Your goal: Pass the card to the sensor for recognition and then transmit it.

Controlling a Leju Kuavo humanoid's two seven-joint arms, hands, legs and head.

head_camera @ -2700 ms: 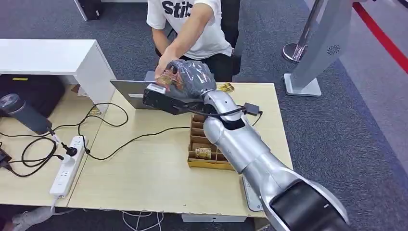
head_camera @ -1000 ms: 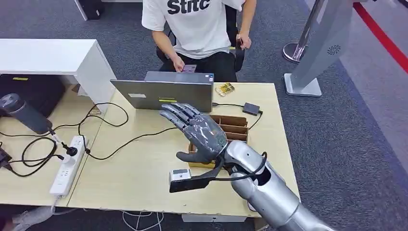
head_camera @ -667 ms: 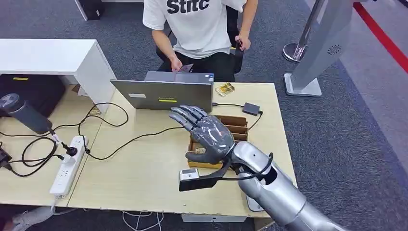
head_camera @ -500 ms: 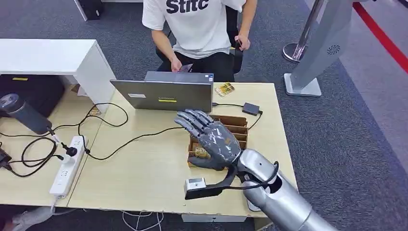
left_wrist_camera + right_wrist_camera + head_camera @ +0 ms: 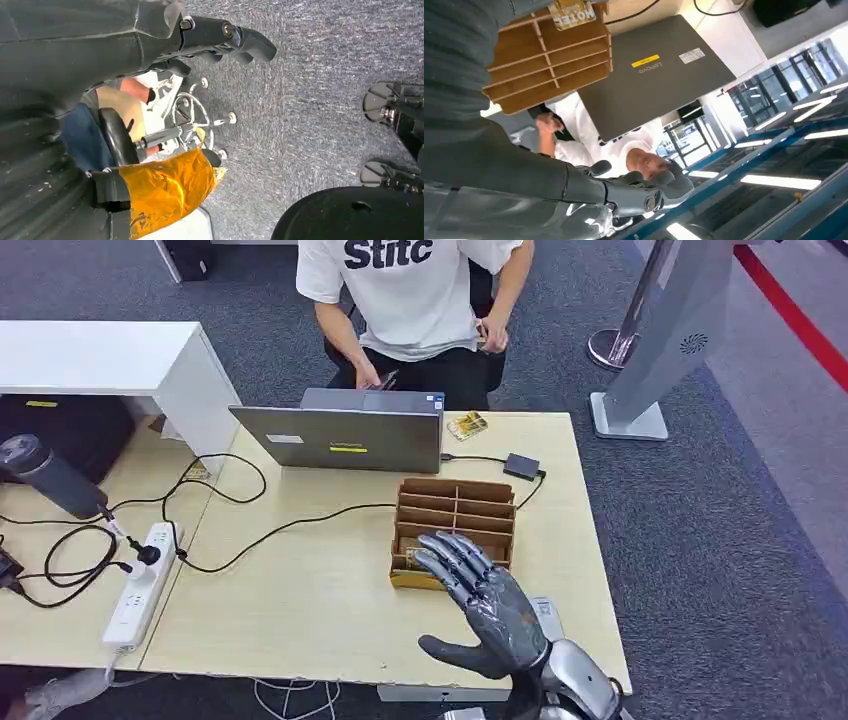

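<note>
The right hand (image 5: 487,612) hovers tilted upward over the near right edge of the light wooden tabletop (image 5: 300,610), fingers spread wide and holding nothing. Just beyond its fingertips stands a brown cardboard organiser with slotted compartments (image 5: 456,517); a printed gold-and-white card (image 5: 409,545) lies in one of its nearest slots, and in the right wrist view this card (image 5: 572,13) sits at the organiser's edge. Behind the organiser a grey laptop (image 5: 340,438) stands with its lid toward the robot, and a small black sensor box on a cable (image 5: 521,465) lies to its right. A seated person in a white printed T-shirt (image 5: 415,290) is behind the laptop, holding a card, too small to make out, low at their lap. Black cables (image 5: 235,540) and a white power strip (image 5: 140,585) lie to the left. The left hand (image 5: 220,37) hangs over grey carpet, fingers loosely apart, holding nothing.
</note>
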